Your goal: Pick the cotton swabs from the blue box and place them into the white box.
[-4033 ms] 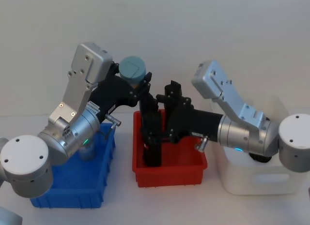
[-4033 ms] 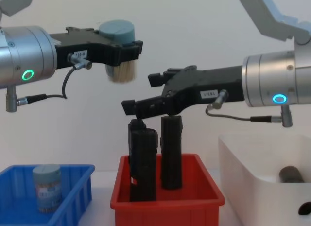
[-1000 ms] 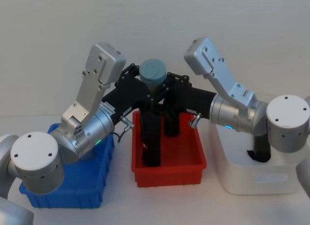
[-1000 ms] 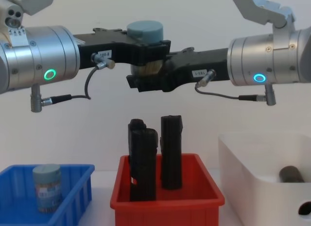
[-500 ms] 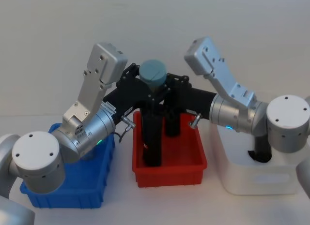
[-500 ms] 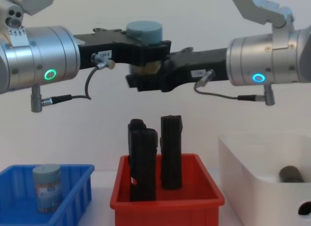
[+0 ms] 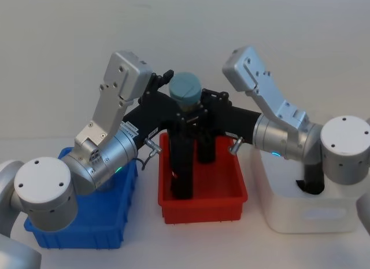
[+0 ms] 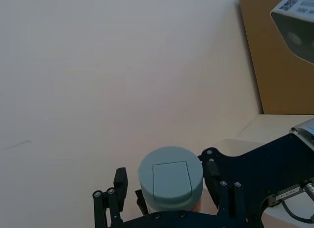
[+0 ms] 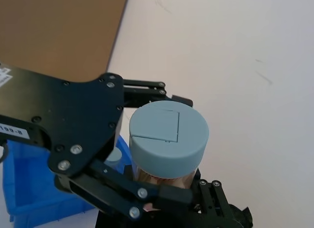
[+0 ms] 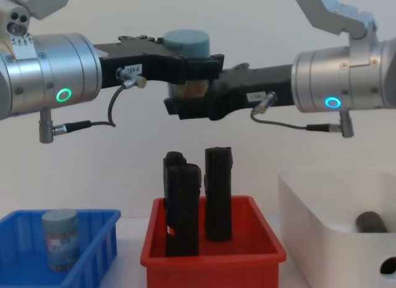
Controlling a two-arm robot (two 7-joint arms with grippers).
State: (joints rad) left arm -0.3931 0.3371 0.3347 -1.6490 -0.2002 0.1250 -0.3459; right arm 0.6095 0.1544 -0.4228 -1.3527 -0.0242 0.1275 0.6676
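Above the red bin (image 7: 202, 199), both grippers flank a cotton swab tub (image 7: 185, 91).

Round clear tub of cotton swabs (image 10: 185, 49) between both grippers' fingers (image 10: 204, 68), above red plastic bin (image 10: 213, 254); blue box (image 10: 93, 251) left, white box (image 10: 334, 226) right.

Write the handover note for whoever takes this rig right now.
Left gripper: open around the held tub, high above the red bin.
Right gripper: shut on the held tub below its lid.
Second tub: standing in the blue box.
White box: on the robot's right.
Done: the held tub is out of the blue box.
Left: place it in the white box, then move the second tub.
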